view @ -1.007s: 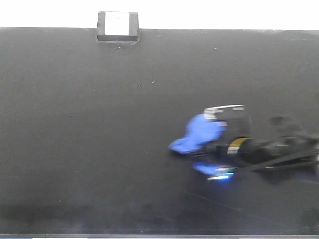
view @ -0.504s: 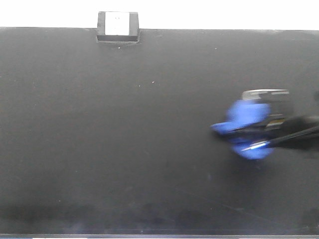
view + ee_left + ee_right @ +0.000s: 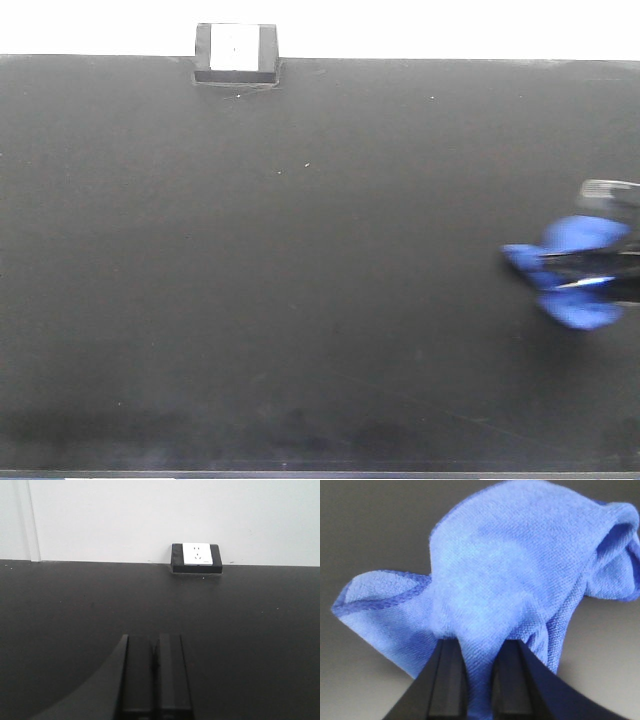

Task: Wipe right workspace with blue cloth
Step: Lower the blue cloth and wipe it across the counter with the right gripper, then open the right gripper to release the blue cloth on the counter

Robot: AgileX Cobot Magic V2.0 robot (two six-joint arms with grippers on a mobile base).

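The blue cloth [image 3: 572, 270] lies bunched on the matte black right workspace [image 3: 300, 280] at its far right edge. My right gripper [image 3: 600, 272] is shut on it and mostly cut off by the frame. In the right wrist view the blue cloth [image 3: 520, 575] fills the picture, pinched between the two black fingers [image 3: 451, 680] of my right gripper [image 3: 479, 647]. My left gripper [image 3: 153, 640] hovers low over the benchtop [image 3: 250, 645], its fingers pressed together with nothing between them.
A small black box with a white socket face [image 3: 236, 52] stands at the back edge against the white wall; the same box [image 3: 196, 557] appears in the left wrist view. The benchtop's front edge runs along the bottom of the front view.
My right gripper has dragged the blue cloth rightward across the benchtop, from right of centre to the far right edge. The left arm's motion cannot be judged.
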